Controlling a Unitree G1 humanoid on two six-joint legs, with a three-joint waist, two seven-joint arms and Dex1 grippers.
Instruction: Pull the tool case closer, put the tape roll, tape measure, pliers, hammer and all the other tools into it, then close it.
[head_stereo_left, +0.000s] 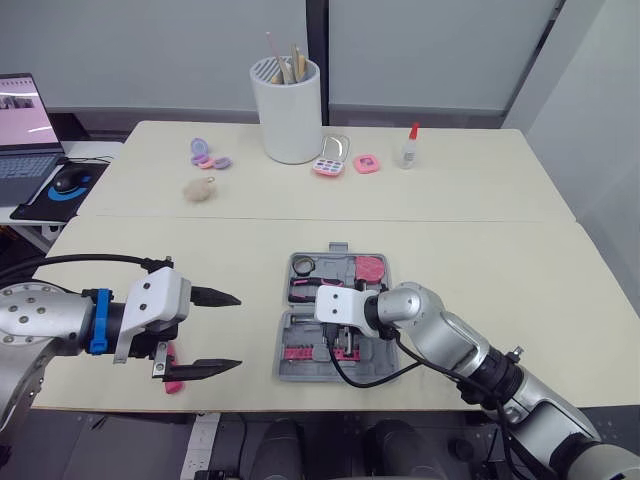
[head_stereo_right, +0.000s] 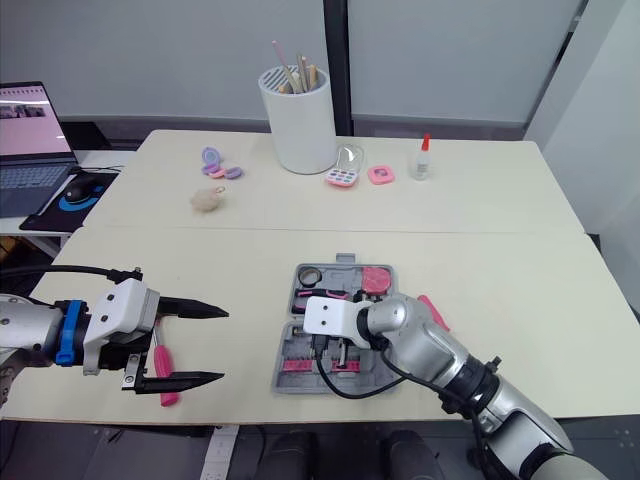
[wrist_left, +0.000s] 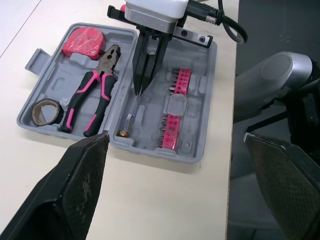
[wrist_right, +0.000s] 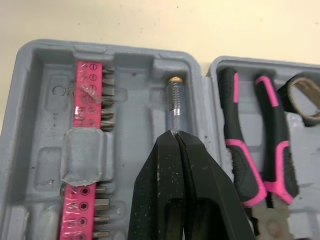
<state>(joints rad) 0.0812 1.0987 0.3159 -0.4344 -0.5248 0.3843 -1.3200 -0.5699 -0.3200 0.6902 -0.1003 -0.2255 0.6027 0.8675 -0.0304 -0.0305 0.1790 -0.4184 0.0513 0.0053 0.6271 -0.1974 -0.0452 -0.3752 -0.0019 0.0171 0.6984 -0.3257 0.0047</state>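
Observation:
The grey tool case (head_stereo_left: 286, 372) lies open near the table's front edge. In it are a tape roll (wrist_left: 45, 111), a pink tape measure (wrist_left: 83, 42), pink-handled pliers (wrist_left: 92, 87), pink bit strips (wrist_right: 87, 95) and a small metal shaft (wrist_right: 174, 97). My right gripper (wrist_right: 176, 134) is shut, pointing down into the case, its tips at the end of that shaft. My left gripper (head_stereo_left: 238, 331) stands open to the left of the case. A pink-handled screwdriver (head_stereo_left: 173, 378) lies on the table under it. A pink object (head_stereo_right: 432, 310) shows by the case's right side, partly hidden by my arm.
At the back stand a white holder (head_stereo_left: 288, 110) with sticks, small pink and purple cases (head_stereo_left: 330, 165), a glue bottle (head_stereo_left: 408, 150) and a fluffy ball (head_stereo_left: 200, 190). A laptop (head_stereo_left: 25, 130) and mouse sit on a side table at the far left.

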